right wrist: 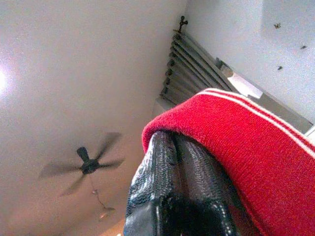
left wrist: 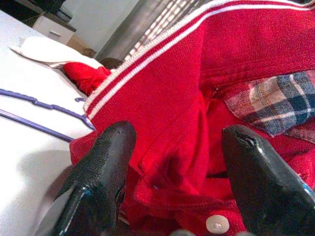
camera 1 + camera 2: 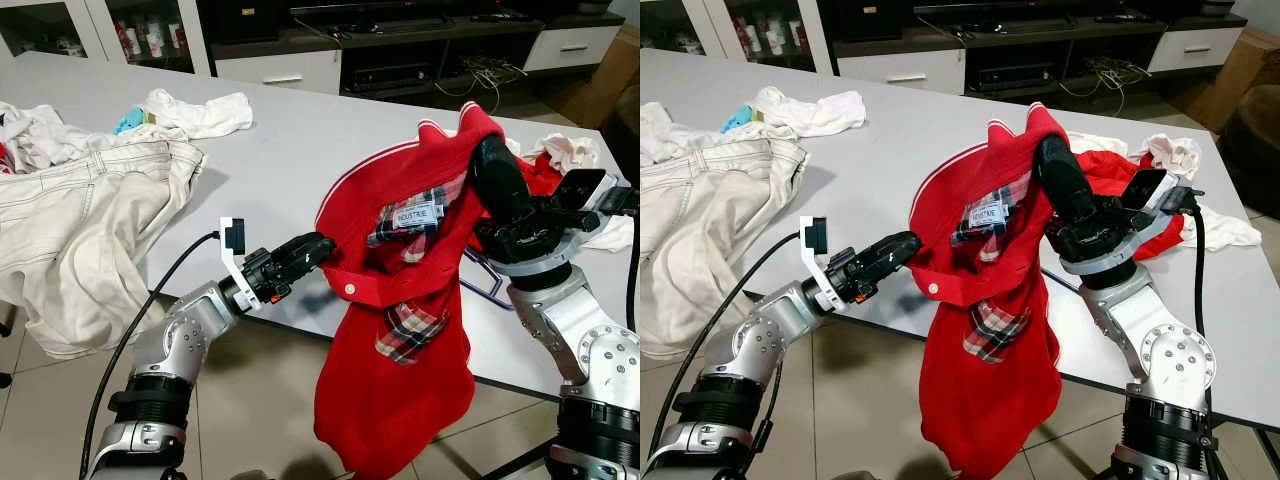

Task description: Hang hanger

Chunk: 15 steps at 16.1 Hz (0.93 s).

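The right arm rises from the 5 o'clock corner of the head view, forearm bent up and inward, and its right gripper [image 3: 492, 160] points toward 12 o'clock with the collar of a red polo shirt [image 3: 400, 330] draped over its tip. In the right wrist view the two black fingers [image 1: 172, 187] lie pressed together, the white-striped red collar folded over them, with a ceiling fan [image 1: 83, 164] at 8 o'clock beyond. The shirt hangs from that gripper, its plaid-lined neck opening and label facing the camera, its lower part dropping past the near edge of the white table [image 3: 300, 130] toward the tiled floor.

The left arm reaches in from 7 o'clock, forearm stretched level toward 3 o'clock, and the left gripper [image 3: 318, 247] meets the shirt's placket at the table edge. In the left wrist view its fingers [image 2: 106, 162] stand spread, with the red placket fabric and a white button bunched between them; whether the pads press the cloth cannot be told.

The purple hanger [image 3: 487, 280] lies flat on the table at 3 o'clock from the shirt, partly under it, just beside the right forearm and apart from both grippers; the left wrist view shows its thin purple bars [image 2: 44, 113] on the tabletop beyond the collar.

At 9 o'clock a pair of cream jeans [image 3: 90, 230] spills over the table edge, with white garments behind it.
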Available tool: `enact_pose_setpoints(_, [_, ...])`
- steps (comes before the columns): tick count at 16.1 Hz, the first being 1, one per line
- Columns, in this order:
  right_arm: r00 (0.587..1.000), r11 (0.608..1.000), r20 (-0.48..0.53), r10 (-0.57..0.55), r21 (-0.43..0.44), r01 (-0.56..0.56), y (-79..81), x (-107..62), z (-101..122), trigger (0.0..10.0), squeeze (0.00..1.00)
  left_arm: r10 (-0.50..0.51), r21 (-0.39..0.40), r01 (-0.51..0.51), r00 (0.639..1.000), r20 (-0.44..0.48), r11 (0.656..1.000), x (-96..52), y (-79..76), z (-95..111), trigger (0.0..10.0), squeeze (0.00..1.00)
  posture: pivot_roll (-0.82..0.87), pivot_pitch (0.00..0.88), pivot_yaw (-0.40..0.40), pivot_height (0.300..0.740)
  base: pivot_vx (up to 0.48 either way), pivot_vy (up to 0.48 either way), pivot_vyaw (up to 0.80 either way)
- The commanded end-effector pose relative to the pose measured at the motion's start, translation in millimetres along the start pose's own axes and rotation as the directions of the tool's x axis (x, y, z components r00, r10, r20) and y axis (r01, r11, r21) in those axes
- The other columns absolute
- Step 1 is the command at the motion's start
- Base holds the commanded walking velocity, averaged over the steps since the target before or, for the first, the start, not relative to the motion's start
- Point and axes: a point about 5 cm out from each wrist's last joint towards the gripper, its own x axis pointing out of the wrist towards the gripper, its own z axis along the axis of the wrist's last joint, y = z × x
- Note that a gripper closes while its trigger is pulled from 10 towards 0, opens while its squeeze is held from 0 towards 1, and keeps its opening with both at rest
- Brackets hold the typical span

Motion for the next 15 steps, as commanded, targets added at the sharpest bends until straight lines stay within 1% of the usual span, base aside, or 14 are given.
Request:
enact_pose_setpoints(1, [0.999,0.999,0.001,0.047,-0.004,-0.047,5.8,8.2,2,0.0,0.0,-0.005,0.02,0.005,1.0,-0.011,1.0,1.9,0.2,2,5.0,0.0,-0.06,0.0,0.029,0.74,0.0,0.0,0.0])
enact_pose_setpoints(2, [0.999,0.999,0.001,0.048,-0.003,-0.048,6.2,8.7,2,0.0,0.0,0.001,0.021,0.0,1.0,-0.008,1.0,0.8,0.8,1,3.4,0.0,-0.06,0.0,0.029,0.74,0.0,0.0,0.0])
enact_pose_setpoints(3, [0.999,0.999,0.0,0.05,-0.001,-0.05,6.9,9.8,2,0.0,0.0,0.007,0.025,-0.006,1.0,-0.008,1.0,0.4,1.3,1,3.1,0.0,-0.06,0.0,0.029,0.74,0.0,0.0,0.0])
enact_pose_setpoints(4, [0.999,0.999,0.0,0.051,-0.001,-0.051,7.3,10.3,2,0.0,0.0,0.01,0.027,-0.01,1.0,-0.008,1.0,0.4,1.5,1,3.1,0.0,-0.06,0.0,0.029,0.74,0.0,0.0,0.0])
enact_pose_setpoints(5, [0.998,0.998,0.003,0.057,0.0,-0.057,8.7,12.0,2,0.0,0.0,0.038,0.032,-0.037,0.999,-0.015,0.999,0.2,4.1,0,6.9,0.0,-0.06,0.0,0.029,0.74,0.0,0.0,0.0])
enact_pose_setpoints(6, [0.998,0.998,0.01,0.064,-0.002,-0.064,10.2,13.2,5,0.0,0.0,0.062,0.03,-0.062,0.998,-0.015,0.998,-1.6,7.0,0,9.3,0.0,-0.06,0.0,0.027,0.74,0.0,0.0,0.0])
enact_pose_setpoints(7, [0.998,0.998,0.013,0.066,-0.003,-0.066,10.7,13.6,5,0.0,0.0,0.069,0.029,-0.069,0.998,-0.013,0.997,-2.6,8.0,0,9.3,0.0,-0.06,0.0,0.029,0.74,0.0,0.0,0.0])
enact_pose_setpoints(8, [0.997,0.997,0.018,0.071,-0.008,-0.071,12.5,14.3,7,0.0,0.0,0.103,0.036,-0.102,0.994,-0.022,0.994,-6.9,11.4,-2,10.0,0.0,-0.06,0.0,0.03,0.74,0.0,0.0,0.0])
enact_pose_setpoints(10, [0.997,0.997,0.019,0.071,-0.012,-0.071,14.4,14.6,8,0.0,0.0,0.136,0.044,-0.135,0.99,-0.022,0.99,-16.7,15.2,-5,10.0,0.0,-0.06,0.0,0.029,0.74,0.0,0.0,0.0])
enact_pose_setpoints(11, [0.997,0.998,0.02,0.07,-0.01,-0.069,14.8,14.3,8,0.0,0.0,0.135,0.049,-0.135,0.991,-0.014,0.99,-18.6,15.2,-5,10.0,0.65,-0.06,0.0,0.027,0.74,0.0,0.0,0.0])
enact_pose_setpoints(12, [0.997,0.998,0.019,0.069,-0.007,-0.068,15.0,14.2,8,0.0,0.0,0.138,0.046,-0.138,0.99,-0.006,0.989,-19.8,15.6,-4,10.0,1.0,-0.06,0.0,0.026,0.74,0.0,0.0,0.0])
enact_pose_setpoints(14, [0.997,0.997,0.019,0.072,0.005,-0.072,15.0,15.6,6,0.0,0.0,0.115,0.023,-0.115,0.993,0.003,0.993,-18.8,14.4,-5,10.0,1.0,-0.05,0.0,0.021,0.74,0.0,0.0,0.0])
enact_pose_setpoints(15, [0.997,0.997,0.016,0.076,0.016,-0.077,14.8,17.4,4,0.0,0.0,0.091,0.021,-0.091,0.996,0.006,0.996,-13.8,12.2,-4,10.0,1.0,-0.05,0.0,0.019,0.74,0.0,0.0,0.0])
